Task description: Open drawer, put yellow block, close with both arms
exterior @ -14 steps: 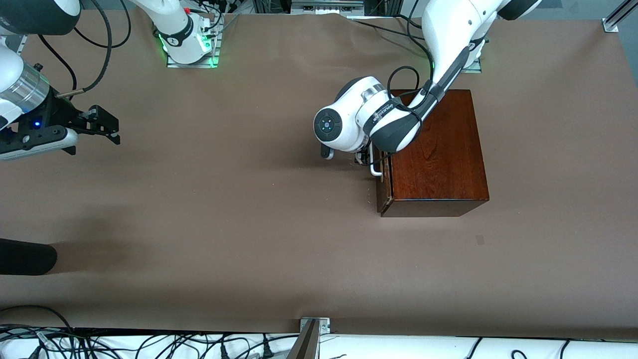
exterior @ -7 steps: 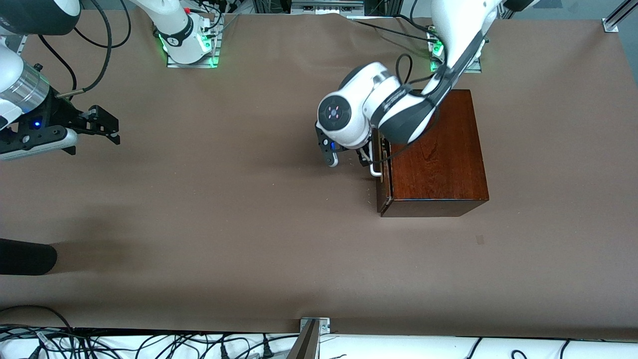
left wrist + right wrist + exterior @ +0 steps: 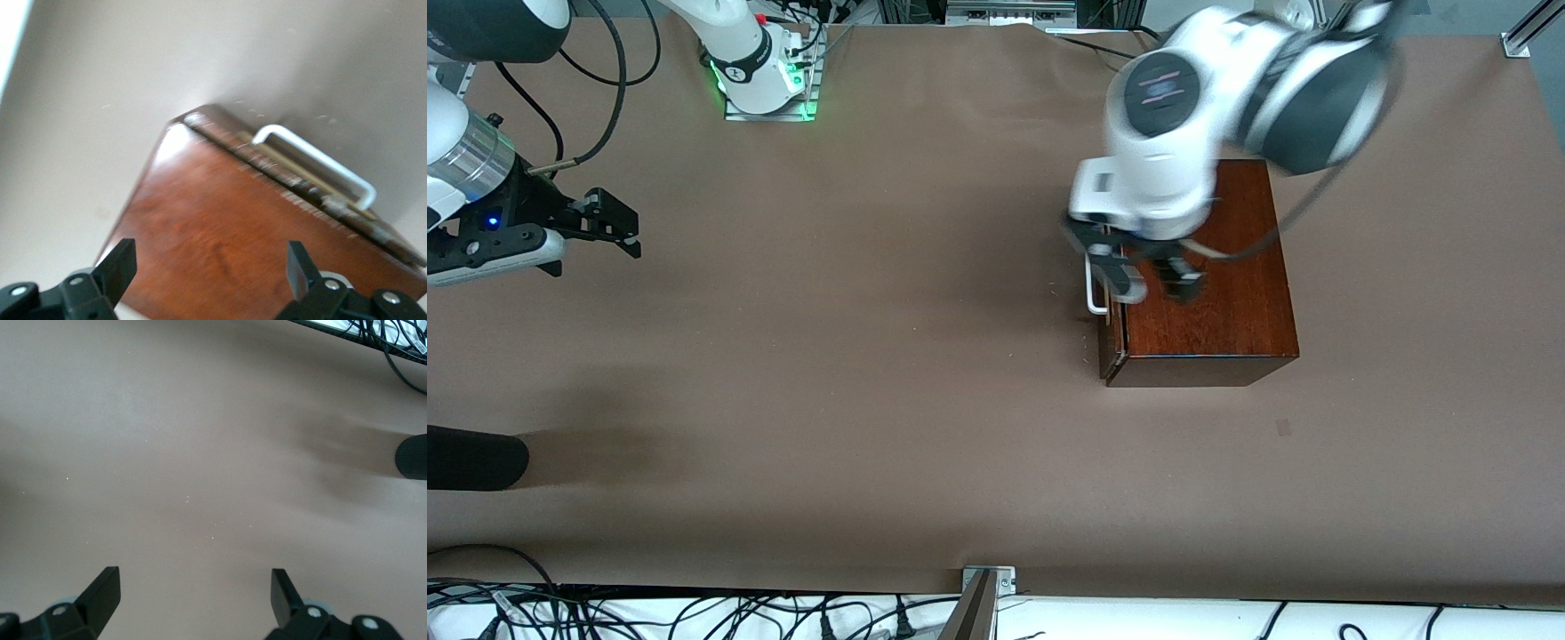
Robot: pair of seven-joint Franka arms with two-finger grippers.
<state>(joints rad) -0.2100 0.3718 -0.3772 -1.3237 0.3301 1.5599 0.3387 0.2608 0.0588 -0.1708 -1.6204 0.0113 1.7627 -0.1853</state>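
Observation:
The dark reddish-brown wooden box (image 3: 1223, 307) stands toward the left arm's end of the table. Its drawer (image 3: 1110, 342) is pushed in or nearly so, the white handle (image 3: 1092, 289) facing the table's middle. My left gripper (image 3: 1156, 283) hangs open over the top of the box near the handle edge, holding nothing. The left wrist view shows the box top (image 3: 220, 220) between the spread fingers of the left gripper (image 3: 208, 257), and the handle (image 3: 320, 160). My right gripper (image 3: 618, 224) waits open and empty over bare table at the right arm's end. The yellow block is out of view.
A black rounded object (image 3: 471, 458) pokes in at the right arm's end of the table and also shows as the black rounded object (image 3: 410, 457) in the right wrist view. Cables (image 3: 694, 613) run along the table edge nearest the front camera. Brown paper covers the table (image 3: 871, 400).
The left arm has lifted away from in front of the drawer handle and swung up over the box, blurred by motion. The right arm has not moved.

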